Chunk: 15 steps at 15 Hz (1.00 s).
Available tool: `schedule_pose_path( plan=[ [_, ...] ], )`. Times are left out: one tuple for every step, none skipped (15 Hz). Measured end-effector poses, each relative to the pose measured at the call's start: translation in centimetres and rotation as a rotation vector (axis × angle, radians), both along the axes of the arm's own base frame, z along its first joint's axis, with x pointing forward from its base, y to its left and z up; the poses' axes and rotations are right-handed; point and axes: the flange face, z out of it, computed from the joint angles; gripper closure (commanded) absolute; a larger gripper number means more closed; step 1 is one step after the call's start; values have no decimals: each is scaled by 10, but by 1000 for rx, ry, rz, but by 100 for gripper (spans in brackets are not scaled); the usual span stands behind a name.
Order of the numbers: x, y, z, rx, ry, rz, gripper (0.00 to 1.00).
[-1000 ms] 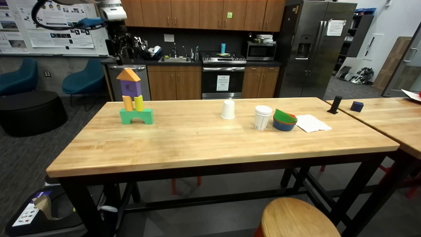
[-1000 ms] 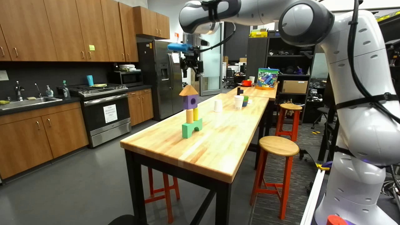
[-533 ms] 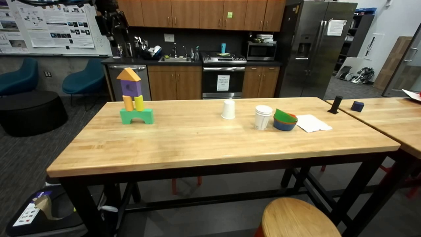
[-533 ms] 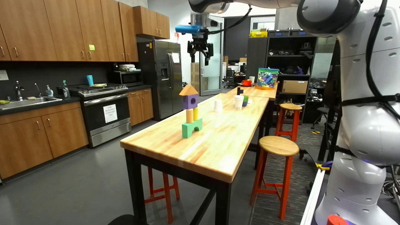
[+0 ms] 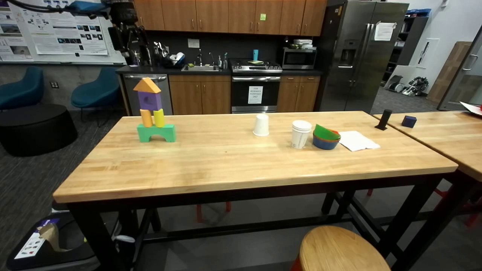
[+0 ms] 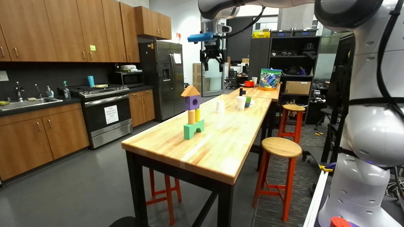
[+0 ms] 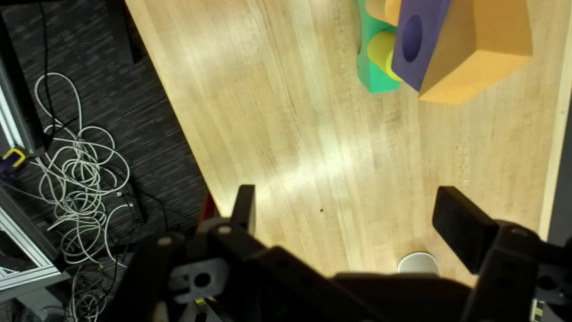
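1. Green arch (image 5: pixel 156 130) at the foot, the block tower (image 5: pixel 150 106) stands upright on the tabletop (image 5: pixel 211 162), toward the left of the frame in an exterior view.
2. The orange cylinder (image 5: pixel 146 117) and the yellow cylinder (image 5: pixel 159 117) rest side by side on that arch; the purple block (image 5: pixel 155 101) lies across both, and the orange roof (image 5: pixel 147 86) caps it.
3. So the stacking looks done to me: every layer I can make out sits on the one below, with nothing half placed.
4. Spread wide with nothing between its fingers (image 7: pixel 462 228), the end effector (image 6: pixel 214 65) hangs in the upper middle of an exterior view, higher than the tower and not touching it.
5. In the wrist view the tower shows at upper right, the fingers at the lower edge, well apart.
6. White cup (image 5: pixel 261 125), cup stack (image 5: pixel 300 136) and bowls (image 5: pixel 325 143) stand from mid-frame to the right in an exterior view, not touched by the end effector.
7. As for what is left, I see no piece in its grip waiting for a place, so I would call the tower complete as it stands.
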Motion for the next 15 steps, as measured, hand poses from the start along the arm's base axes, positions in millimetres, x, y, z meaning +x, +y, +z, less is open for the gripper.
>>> schedule_pose_path(
  plan=[
    [-4, -3, -4, 0, 9, -4, 0],
    [-8, -6, -7, -1, 15, -8, 0],
    [-13, -8, -10, -5, 16, -10, 0],
    [-17, -11, -11, -8, 14, -12, 0],
    [-22, -13, -12, -10, 10, -13, 0],
    [-27, -15, -12, -12, 4, -14, 0],
    [-33, -16, -12, -15, -3, -13, 0],
    [-38, -17, -13, -21, -10, -10, 0],
    [-43, -18, -15, -26, -14, -7, 0],
    [-48, -17, -17, -30, -18, -3, 0],
    [-53, -17, -21, -32, -19, 0, 0],
    [-57, -17, -24, -32, -18, 2, 0],
    [-61, -16, -29, -30, -16, 4, 0],
    [-65, -16, -33, -29, -14, 5, 0],
    [-69, -16, -37, -29, -11, 6, 0]
  ],
)
